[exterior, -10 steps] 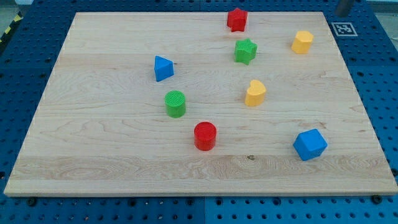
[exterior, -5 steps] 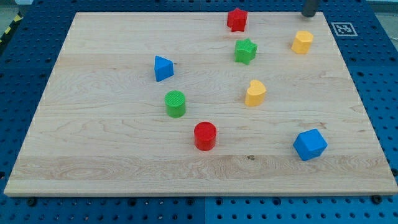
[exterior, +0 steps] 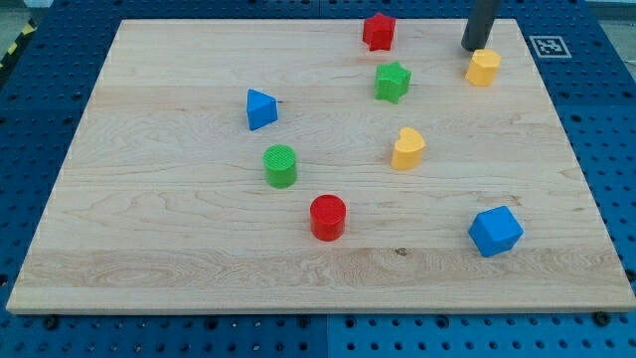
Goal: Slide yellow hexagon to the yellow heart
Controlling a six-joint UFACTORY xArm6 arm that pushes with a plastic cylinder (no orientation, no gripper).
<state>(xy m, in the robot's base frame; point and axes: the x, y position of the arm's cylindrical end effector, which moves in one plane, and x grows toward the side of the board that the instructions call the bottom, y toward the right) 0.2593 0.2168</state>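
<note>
The yellow hexagon (exterior: 484, 68) sits near the board's top right. The yellow heart (exterior: 407, 148) lies lower and to the view's left of it, near the board's middle. My tip (exterior: 475, 48) stands just above the hexagon, slightly to its left, very close to it or touching. The dark rod rises from there out of the view's top.
A green star (exterior: 393, 82) lies between hexagon and heart, a little left. A red star (exterior: 379, 31) is at the top. A blue triangle (exterior: 260, 108), green cylinder (exterior: 281, 165), red cylinder (exterior: 327, 217) and blue cube (exterior: 495, 231) are spread over the wooden board (exterior: 149, 229).
The rod came in from the top right corner and moved down and left to the hexagon's upper edge. No block has moved.
</note>
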